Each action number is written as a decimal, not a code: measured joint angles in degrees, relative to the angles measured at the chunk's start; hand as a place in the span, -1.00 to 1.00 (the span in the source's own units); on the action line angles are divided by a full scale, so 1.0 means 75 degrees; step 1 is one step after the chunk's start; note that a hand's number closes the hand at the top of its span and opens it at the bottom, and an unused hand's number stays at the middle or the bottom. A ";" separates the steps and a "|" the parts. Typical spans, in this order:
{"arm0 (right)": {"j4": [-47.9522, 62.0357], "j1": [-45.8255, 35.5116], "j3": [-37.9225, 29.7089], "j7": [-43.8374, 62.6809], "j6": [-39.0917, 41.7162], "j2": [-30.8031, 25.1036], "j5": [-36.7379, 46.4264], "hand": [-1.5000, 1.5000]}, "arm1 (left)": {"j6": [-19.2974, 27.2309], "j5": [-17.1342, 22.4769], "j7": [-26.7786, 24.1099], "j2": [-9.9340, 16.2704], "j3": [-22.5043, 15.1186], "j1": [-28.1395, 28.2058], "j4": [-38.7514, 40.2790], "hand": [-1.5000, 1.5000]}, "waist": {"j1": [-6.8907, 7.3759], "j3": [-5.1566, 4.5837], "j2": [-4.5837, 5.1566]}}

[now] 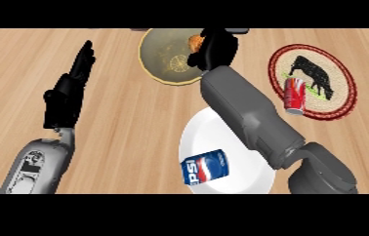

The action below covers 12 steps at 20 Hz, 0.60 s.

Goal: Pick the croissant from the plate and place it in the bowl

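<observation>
An olive-green bowl (164, 57) with a yellow pattern lies at the far middle of the counter. My right hand (214, 49) is over its right rim, fingers curled round the orange-brown croissant (194, 41). Only a small part of the croissant shows, at the hand's left edge. A white plate (209, 132) sits near the front, under my right forearm, with a blue Pepsi can (205, 167) lying on it. My left hand (66, 93) rests open at the left, fingers pointing up, holding nothing.
A red-rimmed round plate (338, 84) with a black cow picture lies at the right. A red soda can (295, 96) lies on its lower left part. Bare wooden counter stretches between my left hand and the dishes.
</observation>
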 measured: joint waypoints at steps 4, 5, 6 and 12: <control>-0.0202 0.0315 -0.0595 -0.0796 -0.0329 -0.0001 -0.0598 -1.00 | -0.0024 -0.0006 0.0007 0.0024 0.0012 0.0006 -0.0108 0.00 | 0.0035 0.0014 0.0054; -0.0268 0.0385 -0.0717 -0.1028 -0.0404 0.0003 -0.0729 -1.00 | -0.0013 -0.0017 0.0026 0.0005 -0.0007 0.0014 -0.0149 0.00 | 0.0047 0.0017 0.0062; -0.0343 0.0464 -0.0836 -0.1274 -0.0501 -0.0005 -0.0849 -1.00 | -0.0008 -0.0014 0.0085 -0.0008 -0.0013 -0.0013 -0.0205 0.00 | 0.0062 0.0021 0.0074; -0.0834 0.0717 -0.1508 -0.2796 -0.0927 0.0002 -0.1503 -1.00 | -0.0036 -0.0027 0.0158 0.0009 0.0028 -0.0072 -0.0168 0.00 | 0.0010 0.0024 0.0074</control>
